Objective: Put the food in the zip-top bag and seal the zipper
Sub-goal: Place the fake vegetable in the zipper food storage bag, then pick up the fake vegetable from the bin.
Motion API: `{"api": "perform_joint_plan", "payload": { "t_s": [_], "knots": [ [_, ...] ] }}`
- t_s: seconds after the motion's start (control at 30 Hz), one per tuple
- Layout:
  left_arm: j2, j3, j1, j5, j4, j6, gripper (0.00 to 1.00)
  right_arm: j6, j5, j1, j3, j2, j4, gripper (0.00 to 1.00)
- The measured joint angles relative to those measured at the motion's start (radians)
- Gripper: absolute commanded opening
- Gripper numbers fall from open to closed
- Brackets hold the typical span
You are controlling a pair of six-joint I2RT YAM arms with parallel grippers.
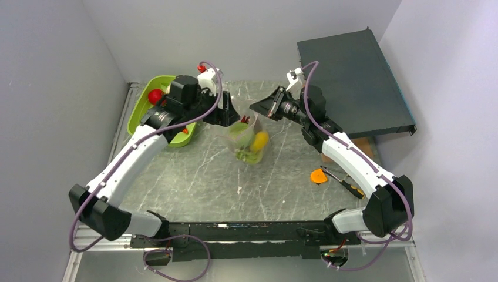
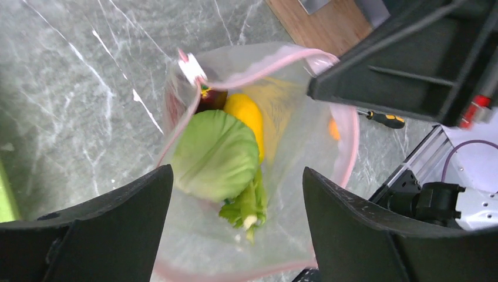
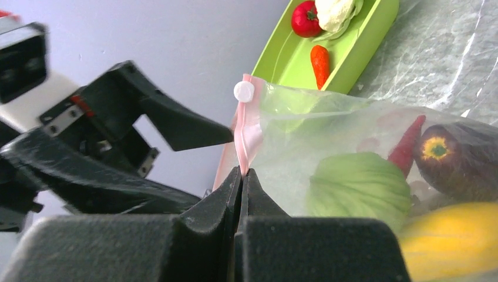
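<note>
Zipper point(image 3: 247, 138) is pinched flat between the right jaws, which are pressed together on it just below the white tab point(image 3: 243, 91). That grip hangs the zip-top bag point(image 1: 246, 138) upright over the table point(image 1: 194, 176) with its mouth gaping, presumably so food can drop straight in. The left jaws stand wide apart directly above that mouth, holding nothing. Inside the bag lie a green cabbage point(image 2: 216, 154), a yellow piece point(image 2: 245, 113), pale stalks point(image 2: 246, 208), a red chilli point(image 3: 407, 147) and a purple aubergine point(image 3: 449, 157). Beyond the bag, the lime tray point(image 3: 282, 56) holds a tomato point(image 3: 305, 19), a cauliflower point(image 3: 336, 12) and an orange piece point(image 3: 320, 63), so loading looks unfinished and sealing must wait.
</note>
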Motion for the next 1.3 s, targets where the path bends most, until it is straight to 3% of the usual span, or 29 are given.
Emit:
{"api": "perform_joint_plan", "payload": {
  "t_s": [0.13,0.27,0.47,0.63,0.8,0.93,1.13,1.3],
  "knots": [
    [-0.087,0.0,0.004,-0.032,-0.022,0.053,0.8,-0.002,0.0,-0.001,0.0,0.0,0.0,0.0],
    [-0.172,-0.006,0.042,-0.106,-0.039,0.082,0.86,-0.003,0.0,-0.001,0.0,0.0,0.0,0.0],
    [-0.281,-0.141,0.286,-0.189,-0.023,0.024,0.99,-0.015,0.002,-0.001,0.0,0.0,-0.001,0.0],
    [-0.272,-0.249,0.455,-0.278,0.003,-0.091,1.0,-0.029,0.006,-0.001,0.0,-0.008,-0.011,0.0],
    [-0.108,-0.258,0.546,-0.322,0.063,-0.202,0.97,-0.04,0.007,-0.001,0.0,-0.015,-0.018,0.0],
    [0.102,-0.211,0.591,-0.296,0.072,-0.256,0.78,-0.043,0.01,-0.001,0.0,-0.016,-0.027,0.0],
    [0.45,-0.021,0.601,-0.256,0.04,-0.265,0.8,-0.052,0.026,-0.001,-0.002,-0.031,-0.046,0.0],
    [0.631,0.126,0.569,-0.314,0.01,-0.26,0.79,-0.05,0.024,-0.001,-0.007,-0.029,-0.045,0.0]
  ]
}}
